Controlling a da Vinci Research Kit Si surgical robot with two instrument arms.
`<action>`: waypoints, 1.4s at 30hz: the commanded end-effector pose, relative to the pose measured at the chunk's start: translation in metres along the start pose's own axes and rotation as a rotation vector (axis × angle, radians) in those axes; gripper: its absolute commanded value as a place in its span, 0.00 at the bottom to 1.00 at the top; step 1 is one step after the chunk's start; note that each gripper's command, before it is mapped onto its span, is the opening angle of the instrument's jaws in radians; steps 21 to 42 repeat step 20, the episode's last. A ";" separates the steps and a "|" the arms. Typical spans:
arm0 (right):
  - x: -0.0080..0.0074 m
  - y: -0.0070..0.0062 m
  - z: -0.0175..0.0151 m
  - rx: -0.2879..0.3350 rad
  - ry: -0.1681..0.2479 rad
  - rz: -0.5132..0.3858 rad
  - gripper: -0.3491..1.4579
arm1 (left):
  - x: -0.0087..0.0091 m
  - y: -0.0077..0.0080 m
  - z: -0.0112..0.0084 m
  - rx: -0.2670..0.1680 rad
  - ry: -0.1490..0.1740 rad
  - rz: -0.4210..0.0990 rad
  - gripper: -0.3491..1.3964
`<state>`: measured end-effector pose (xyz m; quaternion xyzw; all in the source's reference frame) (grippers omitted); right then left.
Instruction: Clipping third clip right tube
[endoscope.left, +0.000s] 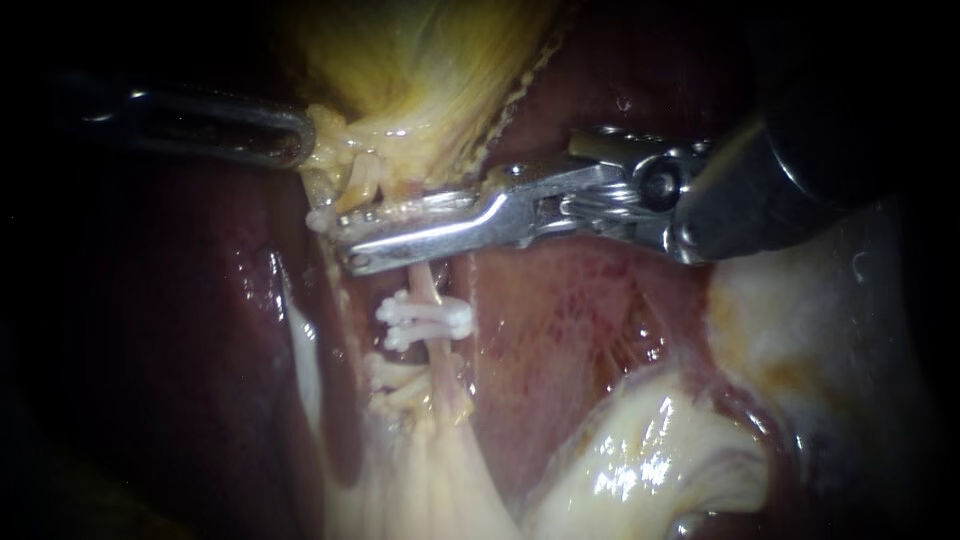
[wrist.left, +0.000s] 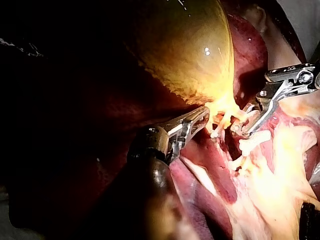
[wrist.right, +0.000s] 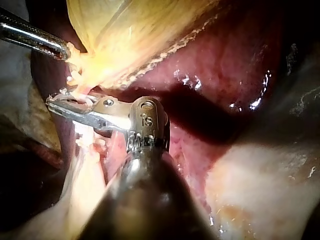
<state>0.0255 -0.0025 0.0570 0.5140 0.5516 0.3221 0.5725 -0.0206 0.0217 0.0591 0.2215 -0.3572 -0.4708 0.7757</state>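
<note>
A pale tube runs down from the yellow gallbladder. It carries two white clips, an upper one and a lower one. My right instrument comes in from the upper right. Its long silver jaws lie across the tube above the upper clip, nearly together on a white clip. My left instrument holds pale tissue at the gallbladder's neck with jaws shut. In the right wrist view my right instrument reaches under the neck. In the left wrist view my left instrument points at the tubes.
Dark red liver lies to the right of the tube and more liver to its left. Glistening pale fat sits at the lower right. A whitish strand runs along the left of the tube.
</note>
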 end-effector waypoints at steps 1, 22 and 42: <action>0.0000 0.0001 0.0001 0.007 -0.006 0.003 0.05 | 0.0000 0.0000 0.0000 0.000 0.000 0.000 0.00; -0.0004 0.0007 0.0000 -0.014 -0.051 0.025 0.00 | 0.0000 -0.0001 0.0002 -0.001 -0.001 0.000 0.00; -0.0004 0.0007 0.0000 -0.014 -0.051 0.025 0.00 | 0.0000 -0.0001 0.0002 -0.001 -0.001 0.000 0.00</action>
